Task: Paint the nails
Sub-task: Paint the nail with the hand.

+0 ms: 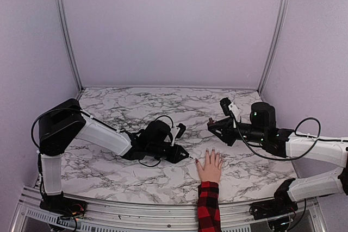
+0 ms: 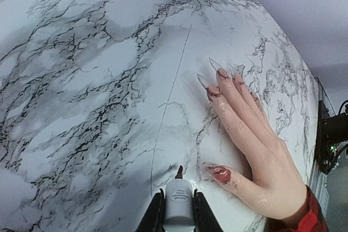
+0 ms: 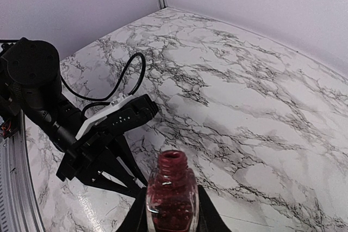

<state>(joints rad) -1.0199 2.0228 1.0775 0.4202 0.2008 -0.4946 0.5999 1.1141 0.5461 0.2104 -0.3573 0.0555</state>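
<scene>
A pale hand (image 1: 209, 167) with a red-and-black plaid sleeve (image 1: 208, 206) lies flat at the table's front. Its nails (image 2: 217, 72) are long and pointed; the thumb nail (image 2: 220, 174) carries red polish. My left gripper (image 1: 182, 156) is shut on a white brush cap (image 2: 179, 202). The brush tip (image 2: 179, 173) points at the table just left of the thumb, apart from it. My right gripper (image 1: 215, 127) is shut on an open bottle of red polish (image 3: 173, 194) and holds it above the table, behind the hand.
The marble tabletop (image 1: 136, 107) runs to purple walls with metal corner posts (image 1: 66, 31). A metal rail (image 1: 136, 210) edges the front. The left arm's black wrist and cable (image 3: 117, 120) show in the right wrist view, close to the bottle.
</scene>
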